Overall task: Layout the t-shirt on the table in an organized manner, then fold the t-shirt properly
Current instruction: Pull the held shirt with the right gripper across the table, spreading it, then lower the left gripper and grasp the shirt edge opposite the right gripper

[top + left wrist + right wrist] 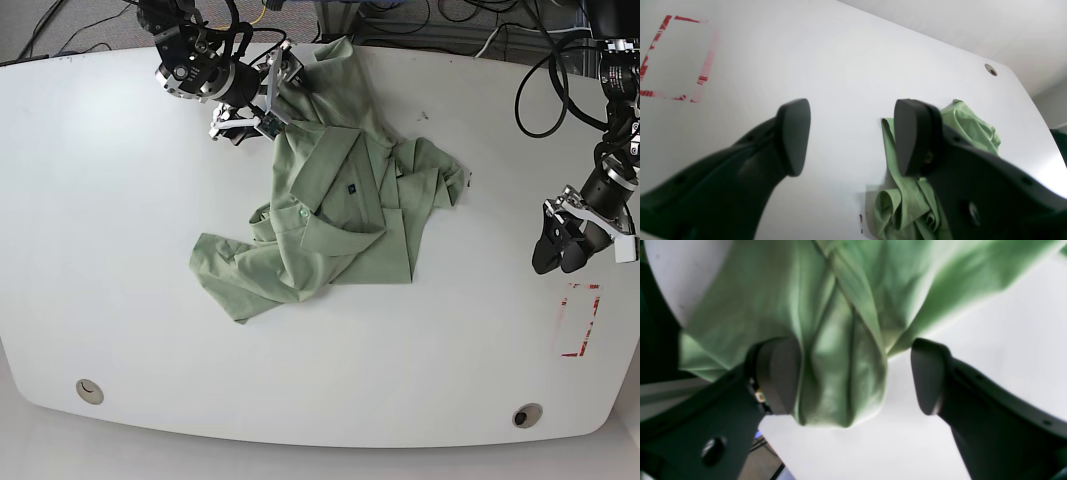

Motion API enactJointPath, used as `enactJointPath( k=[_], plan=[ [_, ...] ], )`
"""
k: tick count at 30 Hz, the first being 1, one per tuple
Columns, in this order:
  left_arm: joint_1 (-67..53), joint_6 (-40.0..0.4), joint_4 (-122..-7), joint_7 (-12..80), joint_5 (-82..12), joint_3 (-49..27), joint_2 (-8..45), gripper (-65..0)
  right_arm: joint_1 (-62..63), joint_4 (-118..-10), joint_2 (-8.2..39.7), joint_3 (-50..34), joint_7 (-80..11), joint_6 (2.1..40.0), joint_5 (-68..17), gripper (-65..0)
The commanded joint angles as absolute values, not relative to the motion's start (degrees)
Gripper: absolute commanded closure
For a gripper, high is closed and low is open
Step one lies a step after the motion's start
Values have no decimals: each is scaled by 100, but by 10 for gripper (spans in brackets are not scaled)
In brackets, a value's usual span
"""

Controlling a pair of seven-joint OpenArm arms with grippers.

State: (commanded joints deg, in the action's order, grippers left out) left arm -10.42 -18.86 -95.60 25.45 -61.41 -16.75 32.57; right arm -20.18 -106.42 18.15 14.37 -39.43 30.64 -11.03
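Note:
The pale green t-shirt lies crumpled and wrinkled on the white table, slightly back of centre, collar and small dark label facing up. My right gripper is at the shirt's far upper edge. In the right wrist view it is open, with a bunched fold of the t-shirt between its fingers and against the left finger. My left gripper hangs open over bare table, well to the right of the shirt. In the left wrist view it holds nothing, and the t-shirt shows behind its right finger.
A red rectangular marking sits on the table just below the left gripper, seen also as a red marking in the left wrist view. Two grommet holes lie near the front edge. Cables run behind the table's far edge.

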Motion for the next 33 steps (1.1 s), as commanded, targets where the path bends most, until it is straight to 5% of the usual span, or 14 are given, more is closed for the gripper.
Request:
enactJointPath(
  k=[12, 23, 33],
  plan=[
    [-1033, -1886, -9569, 2545, -5956, -1473, 3257, -374, -2018, -10571, 1815, 1437, -3767, 3064, -1103, -457],
    [-1024, -1895, -9596, 2545, -5613, -1262, 3257, -374, -2018, -10571, 1815, 1437, -3767, 3055, -1103, -16],
    [-1095, -1912, -9596, 2659, -5648, -1262, 3257, -374, -2105, -11336, 1815, 1437, -3925, 3011, -1103, 0]
  ],
)
